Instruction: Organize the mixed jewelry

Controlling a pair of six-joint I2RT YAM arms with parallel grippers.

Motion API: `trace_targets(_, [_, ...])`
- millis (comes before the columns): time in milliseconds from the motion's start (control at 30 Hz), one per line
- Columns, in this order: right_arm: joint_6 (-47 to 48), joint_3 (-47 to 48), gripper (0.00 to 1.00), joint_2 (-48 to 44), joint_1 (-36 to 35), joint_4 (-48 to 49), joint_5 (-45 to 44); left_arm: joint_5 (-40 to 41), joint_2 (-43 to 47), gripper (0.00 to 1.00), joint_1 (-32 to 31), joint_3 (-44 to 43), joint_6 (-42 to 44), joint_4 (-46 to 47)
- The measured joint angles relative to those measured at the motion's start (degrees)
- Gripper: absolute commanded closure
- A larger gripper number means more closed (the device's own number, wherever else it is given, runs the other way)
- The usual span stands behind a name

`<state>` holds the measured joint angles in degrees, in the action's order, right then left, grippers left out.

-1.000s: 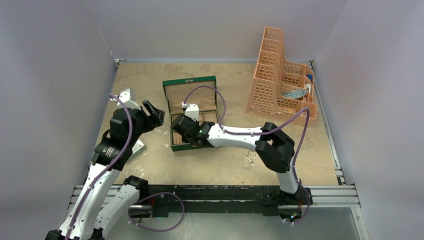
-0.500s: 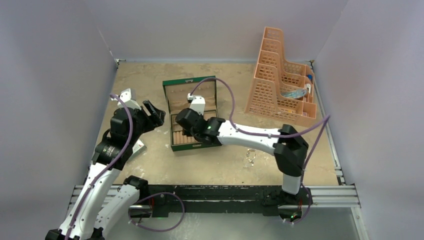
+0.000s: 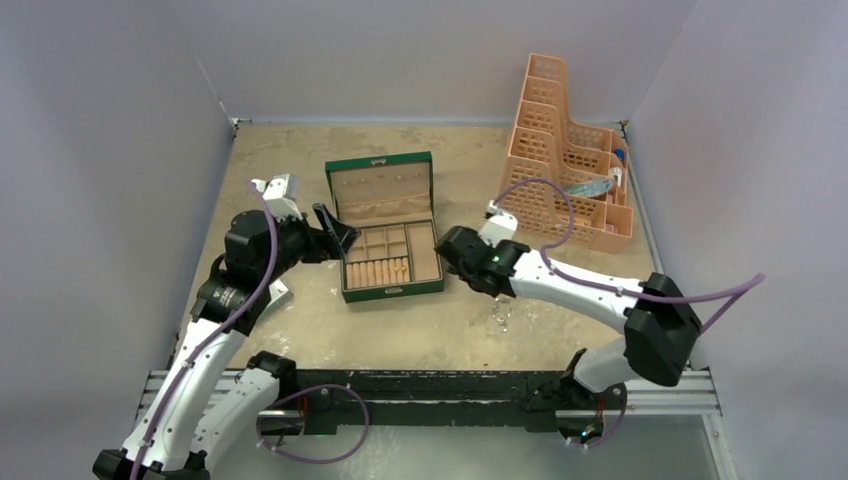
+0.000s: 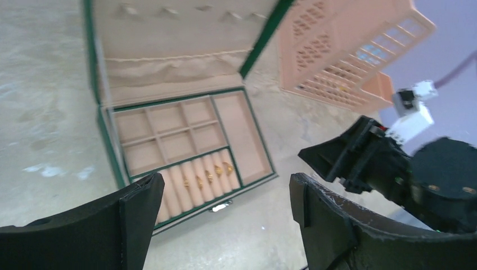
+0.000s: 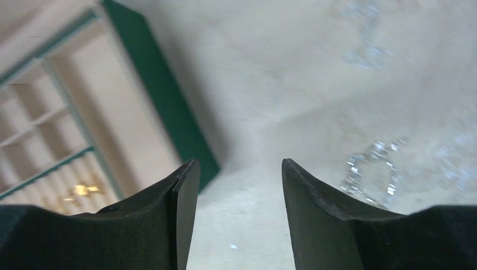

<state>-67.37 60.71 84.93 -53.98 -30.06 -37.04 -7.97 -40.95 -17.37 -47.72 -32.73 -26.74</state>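
The green box (image 3: 434,188) lies open mid-table, its beige lining showing. Several gold rings (image 3: 385,270) sit in its front ring rolls, and the left wrist view shows the rings (image 4: 209,177) too. A silvery chain piece (image 3: 500,318) lies on the table right of the box; the right wrist view shows the chain (image 5: 371,169) close by. My left gripper (image 3: 335,232) hovers at the box's left side, open and empty (image 4: 225,191). My right gripper (image 3: 468,272) hangs open and empty (image 5: 239,169) between the box's near right corner and the chain.
An orange tiered mesh rack (image 3: 565,170) stands at the back right with a clear-blue item inside, and the rack (image 4: 349,50) also shows in the left wrist view. Grey walls close in the table on three sides. A small pale object (image 3: 277,292) lies beside the left arm.
My right gripper has left the box's ring rolls, swung right toward the chain and opened. My left gripper has moved right toward the box and opened wider.
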Motion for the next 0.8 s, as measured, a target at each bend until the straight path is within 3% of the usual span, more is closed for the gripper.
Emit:
trace_targets(67, [-2.99,-3.87,0.42,-2.49,0.81,-2.38,0.02,-4.0,-0.33,0.19,0.0,0.46,1.11,1.6])
trace_targets(200, [-8.33,-10.56,0.53,-6.01,2.8,-5.92,0.59,-11.41,-1.42,0.24,0.0,0.96,2.56,4.35])
trace_targets(333, [-13.07,-16.57,0.55,-8.11,4.48,-7.67,1.73,-15.45,-2.47,0.25,0.0,1.07,3.39,5.88])
trace_targets(600, [-16.85,-23.54,0.65,-9.73,6.36,-7.43,5.33,-17.11,-2.43,0.25,0.0,1.77,3.43,6.43])
trace_targets(800, [-17.25,-24.09,0.79,-9.25,7.19,-5.55,6.88,-17.09,-2.27,0.26,0.0,1.77,3.45,6.45])
